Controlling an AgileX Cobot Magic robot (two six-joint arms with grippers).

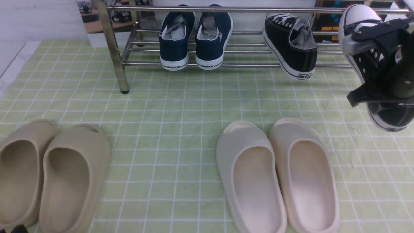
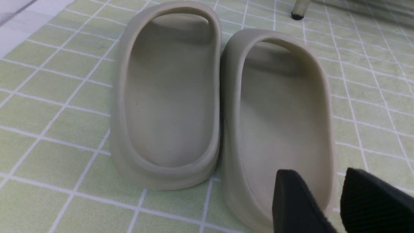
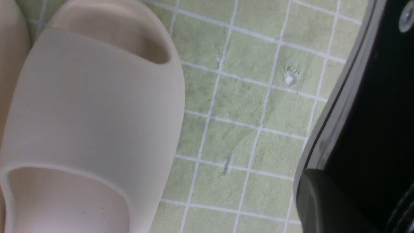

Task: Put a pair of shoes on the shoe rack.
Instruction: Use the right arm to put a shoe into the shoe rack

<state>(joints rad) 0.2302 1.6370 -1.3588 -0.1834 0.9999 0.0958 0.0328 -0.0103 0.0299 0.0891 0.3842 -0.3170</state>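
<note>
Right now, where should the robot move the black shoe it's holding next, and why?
Probably carry it forward onto the shiny chrome rod shoe rack. The right tool holds one black canvas sneaker with a white toe cap in the air, toe up, while its twin already sits on the rack with bare rods beside it.

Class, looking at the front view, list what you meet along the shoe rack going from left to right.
Shoe rack's leg → navy sneakers → black sneaker on the rack → second black sneaker in the right gripper.
</note>
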